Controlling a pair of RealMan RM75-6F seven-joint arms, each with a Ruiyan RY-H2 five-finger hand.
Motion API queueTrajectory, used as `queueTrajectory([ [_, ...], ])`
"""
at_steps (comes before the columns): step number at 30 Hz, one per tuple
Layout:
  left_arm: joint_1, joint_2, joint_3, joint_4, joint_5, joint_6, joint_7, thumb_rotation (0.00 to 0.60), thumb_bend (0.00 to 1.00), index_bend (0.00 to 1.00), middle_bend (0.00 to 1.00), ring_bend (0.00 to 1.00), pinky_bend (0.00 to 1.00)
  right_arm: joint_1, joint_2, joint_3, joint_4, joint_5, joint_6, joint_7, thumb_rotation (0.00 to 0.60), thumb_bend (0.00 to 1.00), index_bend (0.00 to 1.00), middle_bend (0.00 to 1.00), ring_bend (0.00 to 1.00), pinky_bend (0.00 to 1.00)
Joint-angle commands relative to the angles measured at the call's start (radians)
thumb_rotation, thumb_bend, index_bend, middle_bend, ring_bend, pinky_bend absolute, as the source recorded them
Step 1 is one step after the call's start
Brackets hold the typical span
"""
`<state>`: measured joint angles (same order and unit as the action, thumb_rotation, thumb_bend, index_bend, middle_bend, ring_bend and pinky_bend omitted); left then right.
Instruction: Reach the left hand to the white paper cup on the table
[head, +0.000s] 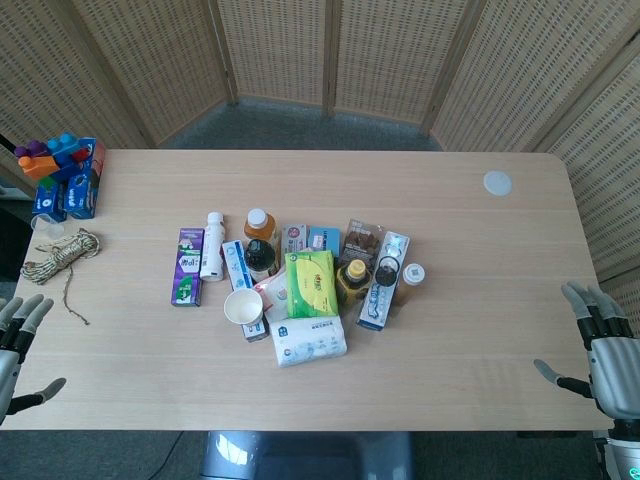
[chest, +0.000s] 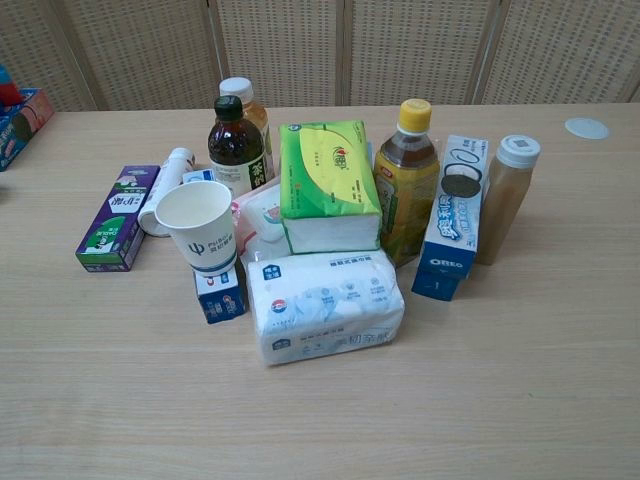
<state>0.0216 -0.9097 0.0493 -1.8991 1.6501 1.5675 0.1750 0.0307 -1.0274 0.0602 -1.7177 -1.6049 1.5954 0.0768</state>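
The white paper cup (head: 243, 307) stands left of centre in the head view, on a small blue-white box (chest: 220, 293) beside the tissue pack (head: 309, 339). The left robot hand (head: 18, 340) hangs released at the lower left edge, well apart from the cup. The right robot hand (head: 600, 345), also released with fingers spread, sits at the lower right off the surface (head: 480, 300).

Even, bright, diffuse light in both views, with soft faint shadows, no strong glare and sharp focus.
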Motion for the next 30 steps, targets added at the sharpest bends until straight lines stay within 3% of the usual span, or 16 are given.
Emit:
queueTrajectory([
  [1,-0.002,-0.002,0.001,0.002,0.000,-0.006,0.003,0.600,0.00,0.00,0.00,0.00,0.00,0.000,0.000,0.000,0.000,0.000,0.000,0.000,0.600,0.00,0.00,0.00,0.00,0.00],
  [8,-0.021,-0.015,-0.004,0.005,-0.011,-0.041,0.004,0.600,0.00,0.00,0.00,0.00,0.00,0.000,0.001,0.003,0.001,0.004,0.002,0.001,0.600,0.00,0.00,0.00,0.00,0.00],
  [14,-0.143,-0.030,-0.040,-0.001,-0.008,-0.203,0.038,0.600,0.00,0.00,0.00,0.00,0.00,-0.001,-0.002,0.000,-0.001,0.000,0.001,-0.006,0.600,0.00,0.00,0.00,0.00,0.00],
  [21,-0.302,-0.109,-0.102,-0.021,-0.039,-0.394,0.178,0.600,0.00,0.00,0.00,0.00,0.00,-0.003,0.000,0.002,-0.003,0.001,0.006,-0.003,0.600,0.00,0.00,0.00,0.00,0.00],
  [30,-0.420,-0.277,-0.155,-0.020,-0.186,-0.515,0.406,0.600,0.00,0.00,0.00,0.00,0.00,-0.003,0.007,0.003,-0.001,0.001,0.007,0.015,0.600,0.00,0.00,0.00,0.00,0.00],
])
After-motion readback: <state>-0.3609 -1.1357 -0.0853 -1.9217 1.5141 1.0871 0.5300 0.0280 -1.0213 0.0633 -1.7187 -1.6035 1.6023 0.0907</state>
